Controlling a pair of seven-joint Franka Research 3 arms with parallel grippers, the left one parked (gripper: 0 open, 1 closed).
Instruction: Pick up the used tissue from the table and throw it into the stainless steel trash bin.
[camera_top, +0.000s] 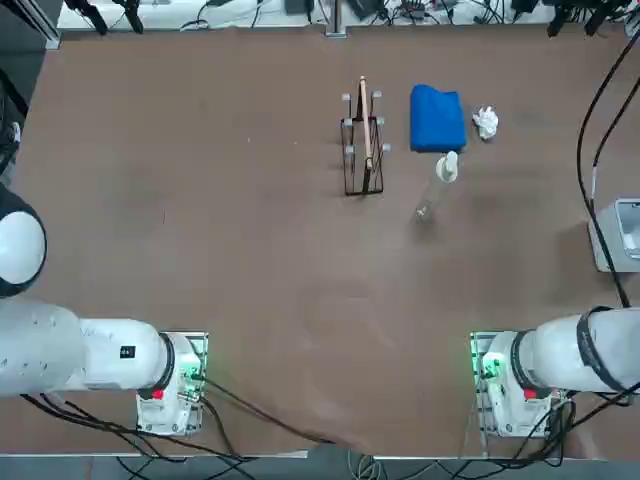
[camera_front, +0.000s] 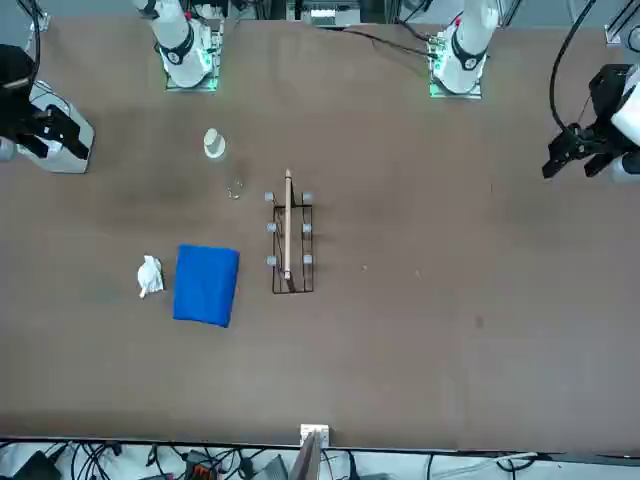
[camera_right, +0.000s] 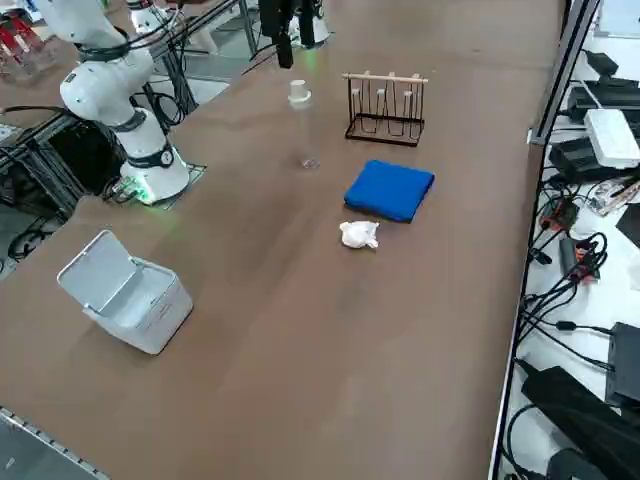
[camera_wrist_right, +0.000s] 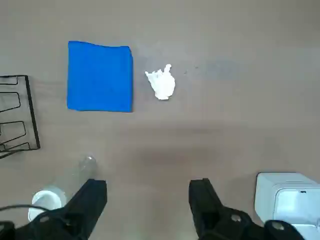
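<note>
The used tissue (camera_top: 485, 122) (camera_front: 150, 276) (camera_right: 359, 234) (camera_wrist_right: 161, 82) is a small crumpled white wad lying on the brown table (camera_top: 250, 250), just beside a folded blue cloth (camera_top: 437, 118). The stainless steel trash bin (camera_top: 620, 235) (camera_right: 125, 290) (camera_wrist_right: 287, 197) stands at the table's right edge with its lid up. In the wrist view my right gripper (camera_wrist_right: 150, 200) hangs open and high over the table, nothing between its black fingers (camera_wrist_right: 92, 195). The tissue lies well ahead of it and the bin close to one side.
A black wire rack (camera_top: 362, 145) (camera_right: 387, 105) stands left of the blue cloth (camera_wrist_right: 100, 76). A clear bottle with a white cap (camera_top: 440, 180) (camera_wrist_right: 50, 197) lies between the cloth and my base. Cables and devices line the table's far edge.
</note>
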